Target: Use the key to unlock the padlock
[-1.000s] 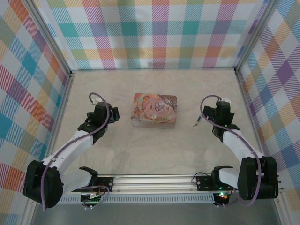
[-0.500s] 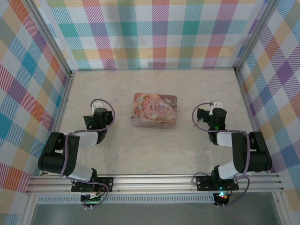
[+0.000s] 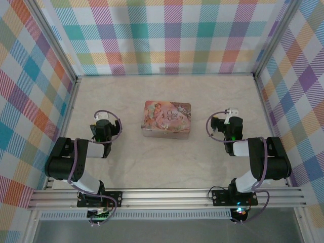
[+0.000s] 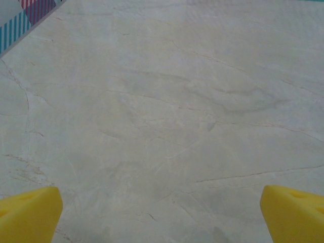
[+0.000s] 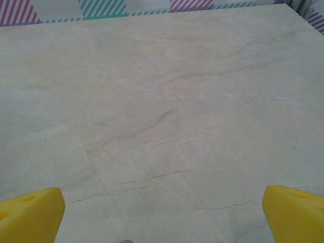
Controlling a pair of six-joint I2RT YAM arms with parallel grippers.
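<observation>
A pink illustrated rectangular tin (image 3: 167,119) lies flat near the middle of the pale marbled tabletop (image 3: 167,167). Its lid is on, so what it holds is hidden. The padlock is too small to make out from above, and I cannot tell where it sits.

The left arm (image 3: 76,157) is folded back on itself to the left of the tin, and the right arm (image 3: 258,157) is folded the same way to the tin's right. Each wrist is well apart from the tin.

In the left wrist view the left tool (image 4: 162,212) stands apart. Its yellow pads (image 4: 30,212) sit in the two lower corners, with bare tabletop between them and nothing gripped. The right tool (image 5: 163,212) is likewise spread wide over bare marbled surface and holds nothing.

Plaid walls (image 3: 172,35) close in the tabletop on three sides. An aluminium rail (image 3: 167,195) runs along the near edge.
</observation>
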